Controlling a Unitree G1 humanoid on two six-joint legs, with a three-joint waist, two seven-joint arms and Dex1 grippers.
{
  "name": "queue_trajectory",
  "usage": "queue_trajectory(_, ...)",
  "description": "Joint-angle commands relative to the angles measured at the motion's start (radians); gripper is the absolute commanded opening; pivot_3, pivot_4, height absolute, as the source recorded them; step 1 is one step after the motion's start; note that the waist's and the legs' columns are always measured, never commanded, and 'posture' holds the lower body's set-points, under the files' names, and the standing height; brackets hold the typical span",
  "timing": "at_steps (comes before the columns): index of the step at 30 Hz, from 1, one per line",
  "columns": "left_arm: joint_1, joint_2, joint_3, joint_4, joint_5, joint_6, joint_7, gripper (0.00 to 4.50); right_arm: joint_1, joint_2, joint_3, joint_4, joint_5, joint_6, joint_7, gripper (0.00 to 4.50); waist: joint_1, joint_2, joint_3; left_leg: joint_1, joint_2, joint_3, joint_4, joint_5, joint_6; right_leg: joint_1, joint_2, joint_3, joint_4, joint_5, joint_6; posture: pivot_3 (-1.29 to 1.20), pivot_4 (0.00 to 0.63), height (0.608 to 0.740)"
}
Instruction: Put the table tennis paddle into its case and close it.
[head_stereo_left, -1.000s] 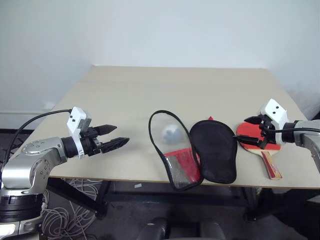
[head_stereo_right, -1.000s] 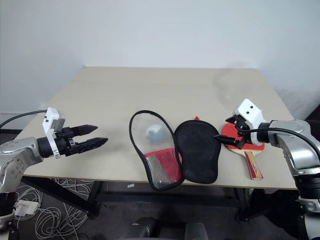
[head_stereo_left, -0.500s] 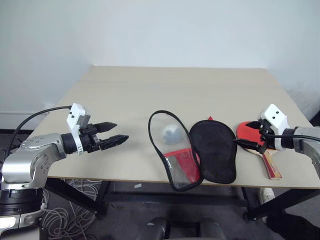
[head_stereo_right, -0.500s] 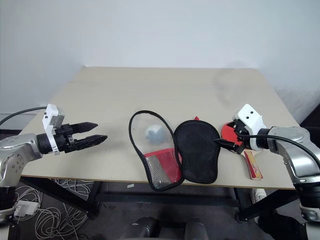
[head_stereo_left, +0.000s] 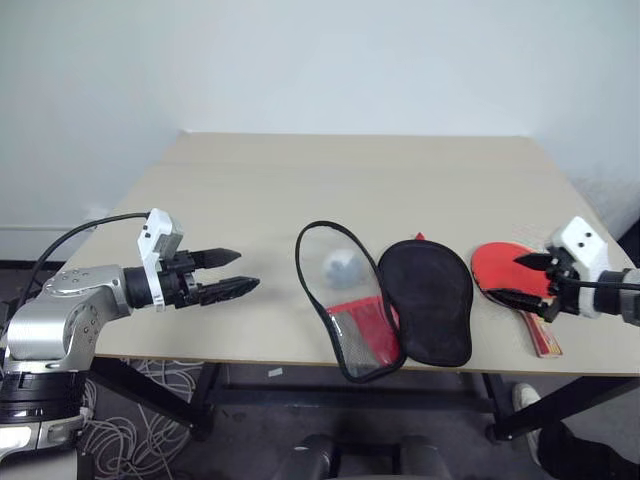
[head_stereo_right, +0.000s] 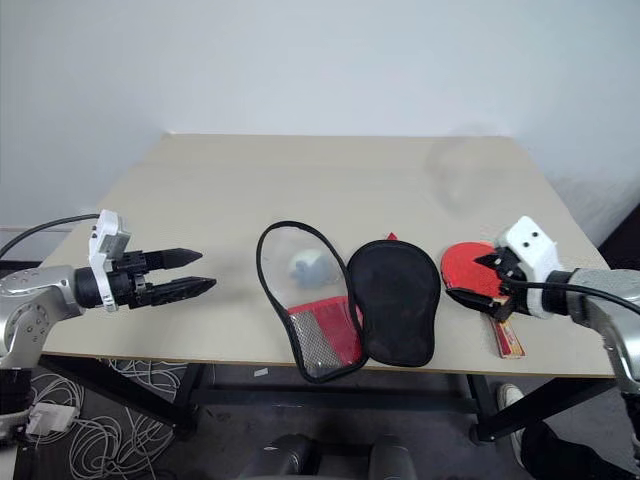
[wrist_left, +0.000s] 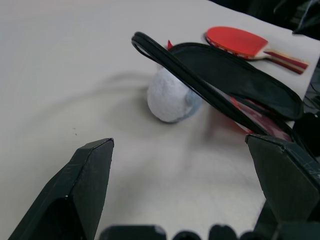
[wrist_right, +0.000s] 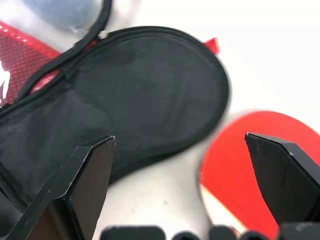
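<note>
Paddle (head_stereo_left: 503, 270) is lying flat, lower right; right gripper (head_stereo_left: 528, 280), gaping wide, should be approaching its handle squarely.

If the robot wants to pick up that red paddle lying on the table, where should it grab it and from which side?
Probably by the wooden handle, coming from the right with the right gripper, which hovers open next to the table tennis paddle. The handle is narrow enough to pinch and points toward the table's near edge, while the round red face lies flat, offering little to grip. The open case lies to its left.
</note>
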Motion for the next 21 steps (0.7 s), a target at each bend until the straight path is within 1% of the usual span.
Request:
queue_trajectory(1,-0.051,0.020,-0.009,0.038,0.027,-0.049,-0.027,4.47,0.022,-0.017,-0.059,-0.045,0.011,0.015,-0.016,4.50,0.000,0.000,0.000,0.000,0.000,0.001,0.000,0.000,0.000,0.000,0.000,0.000,0.000,0.000,0.000,0.00,0.000,0.698)
queue_trajectory(4,-0.069,0.015,-0.022,0.049,0.033,-0.054,-0.043,4.47,0.063,-0.005,-0.079,-0.071,-0.003,0.048,-0.066,4.50,0.000,0.000,0.000,0.000,0.001,0.002,0.000,0.000,0.000,0.000,-0.001,0.000,0.000,0.000,0.000,0.00,0.000,0.698)
queue_trajectory(7,-0.084,0.011,-0.034,0.057,0.039,-0.056,-0.042,4.47,0.106,0.043,-0.065,-0.052,-0.033,0.117,-0.168,4.50,0.000,-0.001,0.000,0.000,0.001,0.002,0.001,-0.001,0.001,0.000,-0.001,0.000,0.000,0.000,0.000,0.00,0.000,0.698)
queue_trajectory(13,-0.073,0.023,-0.037,0.047,0.040,-0.039,-0.056,4.47,0.159,0.124,-0.066,-0.050,-0.056,0.174,-0.289,4.50,0.000,-0.001,0.000,0.000,0.001,0.002,0.001,-0.001,0.001,-0.001,0.000,0.001,0.000,0.000,0.000,0.00,0.000,0.698)
queue_trajectory(21,-0.095,0.027,-0.041,0.049,0.046,-0.018,-0.057,4.47,0.109,0.222,-0.038,0.112,-0.112,0.204,-0.432,4.50,0.000,-0.001,0.000,0.000,0.002,0.002,0.002,-0.001,0.001,0.000,0.000,0.001,0.000,0.001,0.001,0.00,0.000,0.698)
